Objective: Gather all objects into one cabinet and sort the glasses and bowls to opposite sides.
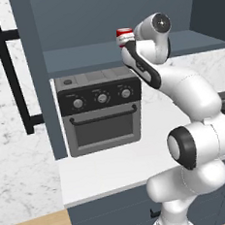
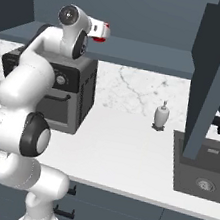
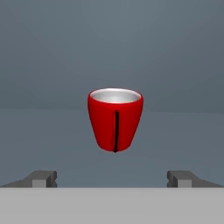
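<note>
A small red cup (image 3: 115,120) with a pale inside stands upright on the flat shelf of the dark slate-blue cabinet (image 1: 80,56). In the hand view it sits straight ahead, centred between my two fingertips and a little beyond them. My gripper (image 3: 112,178) is open, its fingers wide apart with nothing between them. From the left base view the red cup (image 1: 124,34) peeks out just left of my raised wrist. From the right base view my hand (image 2: 98,29) reaches over the shelf (image 2: 141,54), with a bit of the red cup (image 2: 99,39) showing under it.
A grey toaster oven (image 1: 102,110) stands on the white counter below the shelf. A white soap dispenser (image 2: 161,115) sits near the back wall, with a dark sink (image 2: 203,173) to its right. An open cabinet door (image 2: 214,74) hangs at the right.
</note>
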Motion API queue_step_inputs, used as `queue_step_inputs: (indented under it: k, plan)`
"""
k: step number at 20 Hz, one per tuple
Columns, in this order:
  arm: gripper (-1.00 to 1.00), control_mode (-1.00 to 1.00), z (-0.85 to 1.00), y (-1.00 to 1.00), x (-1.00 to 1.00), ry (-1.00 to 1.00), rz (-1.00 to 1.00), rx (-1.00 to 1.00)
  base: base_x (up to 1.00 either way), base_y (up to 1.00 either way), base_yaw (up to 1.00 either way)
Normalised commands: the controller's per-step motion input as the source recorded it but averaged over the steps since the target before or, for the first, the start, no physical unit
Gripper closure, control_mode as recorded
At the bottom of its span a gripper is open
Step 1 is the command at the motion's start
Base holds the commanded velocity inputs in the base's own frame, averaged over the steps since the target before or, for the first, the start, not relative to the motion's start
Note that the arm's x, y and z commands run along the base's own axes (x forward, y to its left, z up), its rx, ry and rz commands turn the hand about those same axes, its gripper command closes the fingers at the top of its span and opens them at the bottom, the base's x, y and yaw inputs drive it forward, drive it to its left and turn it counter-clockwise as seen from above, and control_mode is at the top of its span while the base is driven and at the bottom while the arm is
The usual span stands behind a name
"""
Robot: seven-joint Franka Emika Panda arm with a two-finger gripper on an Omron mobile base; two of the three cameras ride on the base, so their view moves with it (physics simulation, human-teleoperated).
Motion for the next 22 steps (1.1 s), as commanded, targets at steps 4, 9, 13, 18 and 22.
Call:
queue_step_inputs:
  k: [4, 9, 13, 18, 22]
  plan:
    - [-1.00, -1.00, 0.00, -0.03, 0.15, 0.00, 0.01, 0.01, 0.00, 0.00, 0.00]
    - [-1.00, -1.00, 0.00, 0.00, 0.14, 0.00, 0.00, 0.00, 0.00, 0.00, 0.00]
    - [-1.00, -1.00, 0.00, 0.00, 0.13, 0.00, 0.00, 0.00, 0.00, 0.00, 0.00]
    - [-1.00, -1.00, 0.00, 0.00, 0.26, 0.00, 0.00, 0.00, 0.00, 0.00, 0.00]
    - [-1.00, -1.00, 0.00, -0.01, 0.26, 0.00, 0.00, 0.00, 0.00, 0.00, 0.00]
